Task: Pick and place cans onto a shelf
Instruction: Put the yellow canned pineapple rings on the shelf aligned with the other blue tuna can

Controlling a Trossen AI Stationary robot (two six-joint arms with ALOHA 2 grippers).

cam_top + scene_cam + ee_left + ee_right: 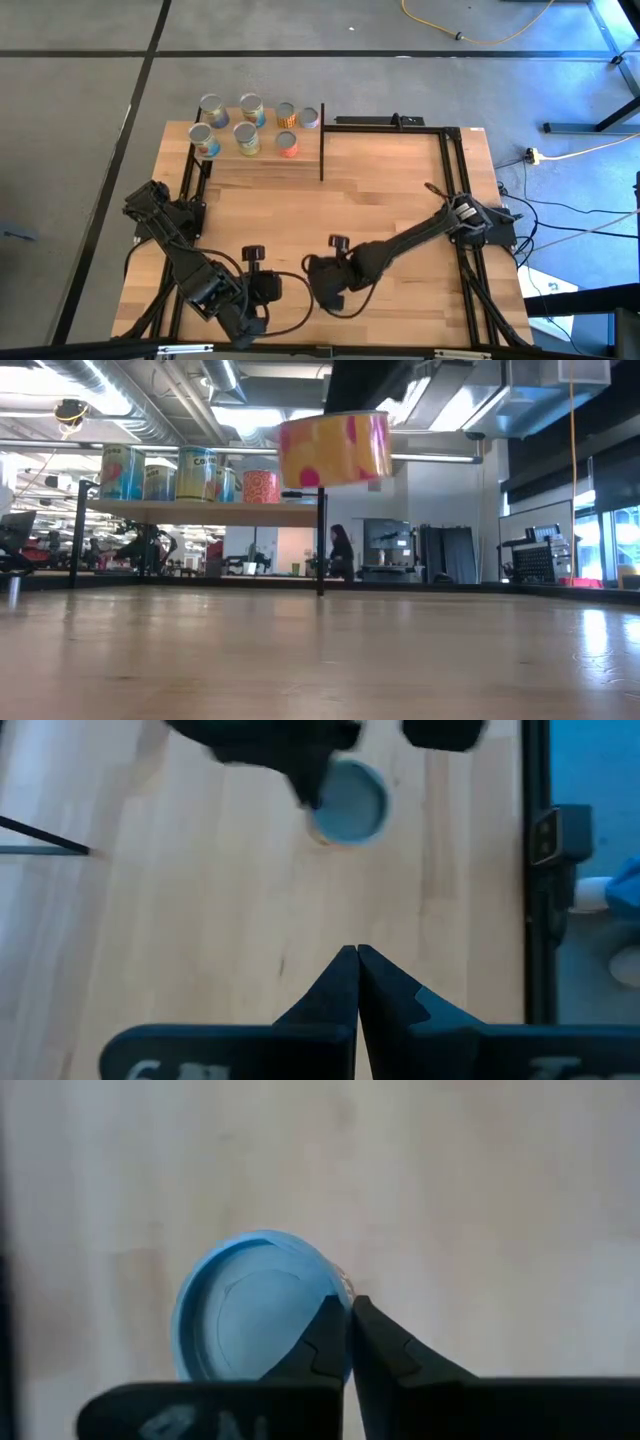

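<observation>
We count seven cans (246, 125) on the shelf (262, 168); our right gripper (349, 1312), seemingly pinched on the yellow-and-pink can (334, 448), carries the eighth.

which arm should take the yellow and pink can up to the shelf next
Right. The right gripper is already shut on the rim of the yellow and pink can, held above the table. The left gripper is shut and empty at the near edge. The shelf already carries seven cans.

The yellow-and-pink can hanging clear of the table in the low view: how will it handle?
The can looks rigid, so it should keep its shape. The right gripper seems to pinch only its rim, so it may swing or slip. Being round, it would probably roll if it landed sideways.
</observation>
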